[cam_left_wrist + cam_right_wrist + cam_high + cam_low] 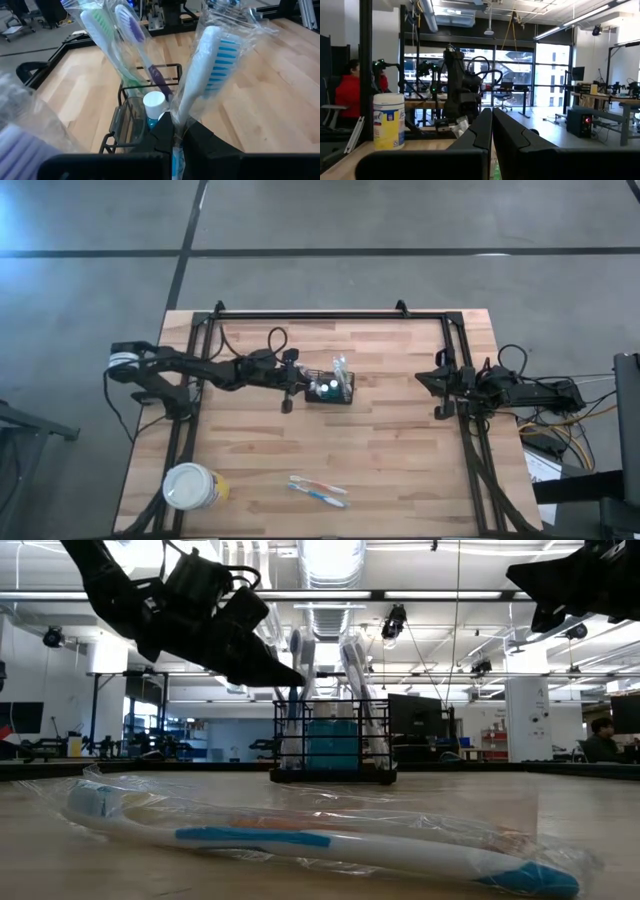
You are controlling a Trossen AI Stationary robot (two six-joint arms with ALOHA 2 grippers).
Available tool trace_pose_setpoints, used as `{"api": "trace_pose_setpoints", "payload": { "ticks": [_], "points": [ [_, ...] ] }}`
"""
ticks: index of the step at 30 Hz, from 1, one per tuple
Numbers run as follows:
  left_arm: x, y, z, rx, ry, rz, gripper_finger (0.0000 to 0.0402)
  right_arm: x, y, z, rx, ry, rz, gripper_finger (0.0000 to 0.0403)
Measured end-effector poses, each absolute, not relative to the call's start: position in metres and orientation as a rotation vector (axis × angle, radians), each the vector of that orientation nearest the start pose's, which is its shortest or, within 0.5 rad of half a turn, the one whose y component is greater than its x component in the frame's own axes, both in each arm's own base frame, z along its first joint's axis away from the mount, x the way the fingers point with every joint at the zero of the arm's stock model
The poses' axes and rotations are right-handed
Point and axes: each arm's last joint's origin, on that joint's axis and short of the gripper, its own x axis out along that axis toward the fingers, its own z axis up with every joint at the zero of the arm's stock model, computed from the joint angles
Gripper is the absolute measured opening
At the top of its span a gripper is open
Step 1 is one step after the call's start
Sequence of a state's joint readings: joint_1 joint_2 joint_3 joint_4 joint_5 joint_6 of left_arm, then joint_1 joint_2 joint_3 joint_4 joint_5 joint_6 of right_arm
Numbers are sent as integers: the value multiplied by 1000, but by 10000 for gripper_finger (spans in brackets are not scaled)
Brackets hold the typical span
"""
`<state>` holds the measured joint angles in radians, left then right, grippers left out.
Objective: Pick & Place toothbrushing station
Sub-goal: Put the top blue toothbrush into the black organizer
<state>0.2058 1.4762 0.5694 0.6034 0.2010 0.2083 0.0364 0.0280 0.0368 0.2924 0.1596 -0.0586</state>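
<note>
Holding a wrapped toothbrush (202,75), my left claw (175,137) is nearly closed: its two fingers pinch the handle through the clear wrapper, with the blue-and-white bristle head pointing away from the wrist. In the high view this claw (291,383) hangs just beside the near-left edge of the toothbrushing station (330,389), the small black wire basket that stands around the middle of the bench (400,460). Inside the basket I see three other wrapped brushes, a green one (102,37), a purple one (131,30) and a lavender one, all leaning, and a small bottle with a white cap (154,101).

What worries me first is the wrapper. It is slippery, so I judge the brush can rotate or slide between the fingers when its lower end touches the wire rim. If I release while the handle rests on the rim and not inside, the brush can fall out onto the bench. The leaning brushes and the bottle already take much room, so my brush can push them over, or the light basket can shift or tip if the claw presses on its side.

Further out, two more brushes (318,490) lie near the front edge, and a round tub with white lid (190,486) stands at the front-left corner; both are well apart from my path. The right claw (492,127) waits fully closed and empty at the right side of the bench.
</note>
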Motion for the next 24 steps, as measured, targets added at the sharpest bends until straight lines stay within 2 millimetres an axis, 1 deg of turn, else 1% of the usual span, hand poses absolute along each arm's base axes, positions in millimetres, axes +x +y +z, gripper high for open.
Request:
{"api": "trace_pose_setpoints", "payload": {
  "ticks": [7, 9, 13, 17, 24],
  "points": [
    [281, 53, 179, 160, 304, -44, 20, 93, -1, 202, -29, -296, -131, 9],
    [280, 53, 181, 160, 301, -44, 31, 93, -1, 202, -29, -295, -131, 9],
    [277, 53, 185, 137, 303, -18, 73, 93, -1, 202, -29, -296, -131, 8],
    [274, 54, 194, 110, 265, 12, 119, 93, -1, 202, -29, -296, -131, 8],
    [273, 54, 196, 109, 260, 10, 195, 93, -1, 202, -22, -297, -129, 8]
  ]
}}
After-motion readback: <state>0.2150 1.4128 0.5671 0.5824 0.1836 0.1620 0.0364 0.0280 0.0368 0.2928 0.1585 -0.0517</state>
